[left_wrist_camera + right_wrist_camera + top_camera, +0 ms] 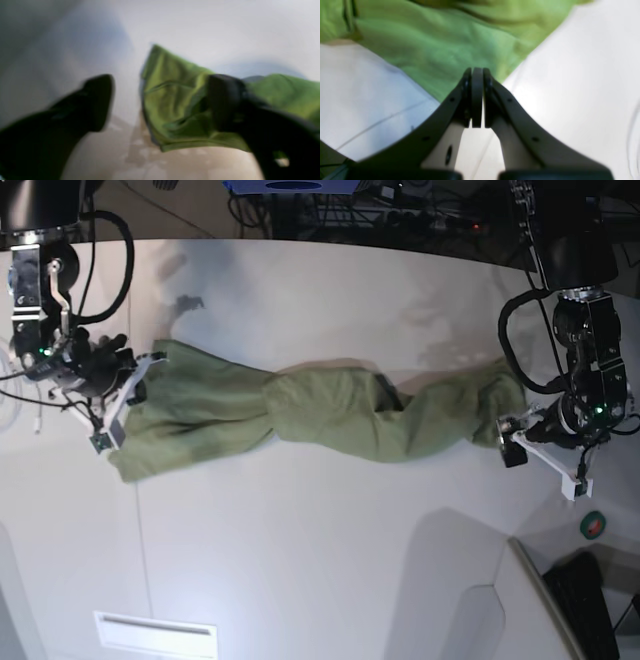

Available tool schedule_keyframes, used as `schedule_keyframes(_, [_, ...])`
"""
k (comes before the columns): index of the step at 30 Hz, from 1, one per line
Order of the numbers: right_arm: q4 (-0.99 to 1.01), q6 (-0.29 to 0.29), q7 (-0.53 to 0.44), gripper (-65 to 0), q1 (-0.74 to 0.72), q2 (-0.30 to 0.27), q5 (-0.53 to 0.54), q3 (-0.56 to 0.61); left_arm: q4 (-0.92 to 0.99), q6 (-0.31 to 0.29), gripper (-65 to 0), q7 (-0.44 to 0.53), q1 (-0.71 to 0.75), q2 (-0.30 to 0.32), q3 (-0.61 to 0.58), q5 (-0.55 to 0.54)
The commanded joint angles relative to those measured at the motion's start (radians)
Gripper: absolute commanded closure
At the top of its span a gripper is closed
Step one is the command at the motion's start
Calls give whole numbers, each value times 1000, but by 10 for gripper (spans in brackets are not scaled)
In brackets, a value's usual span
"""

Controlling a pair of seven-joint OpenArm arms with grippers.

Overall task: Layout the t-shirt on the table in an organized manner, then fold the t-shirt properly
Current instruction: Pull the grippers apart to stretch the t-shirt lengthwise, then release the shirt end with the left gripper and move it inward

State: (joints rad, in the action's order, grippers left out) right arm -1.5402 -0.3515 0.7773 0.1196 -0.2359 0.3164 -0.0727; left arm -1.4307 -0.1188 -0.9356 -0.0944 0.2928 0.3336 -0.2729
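Across the middle of the table [320,560] lies the shirt [330,415], pulled long from 9 o'clock to 3 o'clock and twisted like a rope in the middle.

At 9 o'clock in the base view, the right gripper [477,75] has its fingers pressed together. It sits at a corner of the shirt, but I cannot tell if any cloth is pinched between them.

At 3 o'clock, the left gripper [160,100] has its fingers wide apart. The blurry wrist view shows the shirt end loose between them, with cloth just behind one finger, so nothing is held there.

The shirt is not flat yet, so laying it out seems to be the job right now. To do it well, each gripper should take one corner of the same edge, not a thick bunch. Then lift a little and turn the cloth to undo the twist. Pull gently sideways until it lies smooth. A hard tug may slide it off the table.
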Motion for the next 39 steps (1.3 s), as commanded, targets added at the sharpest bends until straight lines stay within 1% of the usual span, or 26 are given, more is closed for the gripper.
schedule_keyframes(1, [-35, -1, -15, 0, -4, -3, 14, -14, -29, -11, -650, 14, -17, 16, 15, -6])
schedule_keyframes(3, [-65, -1, -15, 0, 16, -1, 14, -37, -78, -40, -645, 11, -3, 12, 72, -25])
schedule_keyframes(4, [-81, -4, -15, 0, 28, -1, 14, -48, -109, -66, -634, -1, 15, 3, 104, -62])
schedule_keyframes(6, [-112, -7, -15, 0, 58, -1, 17, -71, -178, -135, -609, -58, 78, -8, 172, -188])
schedule_keyframes(7, [-124, -7, -17, 0, 70, -1, 17, -86, -210, -154, -599, -90, 117, -13, 197, -262])
schedule_keyframes(9, [-131, -7, -17, 0, 84, -1, 17, -114, -236, -157, -586, -119, 198, -14, 200, -389])
schedule_keyframes(11, [-133, -7, -19, 0, 93, 0, 17, -134, -232, -157, -578, -116, 279, -20, 195, -484])
schedule_keyframes(15, [-130, -8, -20, 0, 99, 0, 17, -155, -229, -160, -578, -113, 384, -59, 172, -578])
schedule_keyframes(19, [-128, -8, -20, 0, 99, 0, 17, -146, -147, -167, -578, -112, 393, -129, 172, -627])
schedule_keyframes(20, [-128, -8, -20, 0, 99, 2, 17, -146, -120, -187, -578, -112, 388, -146, 172, -628])
schedule_keyframes(21, [-128, -8, -20, 0, 99, 10, 17, -146, -91, -224, -578, -104, 379, -165, 174, -625])
schedule_keyframes(23, [-128, -8, -20, 0, 99, 23, 17, -149, -40, -287, -578, -53, 361, -188, 172, -624])
schedule_keyframes(24, [-128, -8, -20, 0, 101, 23, 17, -144, -18, -296, -578, -36, 354, -195, 172, -624])
schedule_keyframes(28, [-127, -8, -20, 0, 101, 27, 17, -144, 34, -298, -578, -3, 319, -238, 172, -627])
schedule_keyframes(36, [-84, -10, -22, 0, 101, 27, 17, -143, 179, -299, -578, -3, 177, -297, 177, -630])
schedule_keyframes(39, [-49, -10, -23, 0, 99, 27, 17, -143, 192, -299, -576, -3, 141, -310, 174, -635])
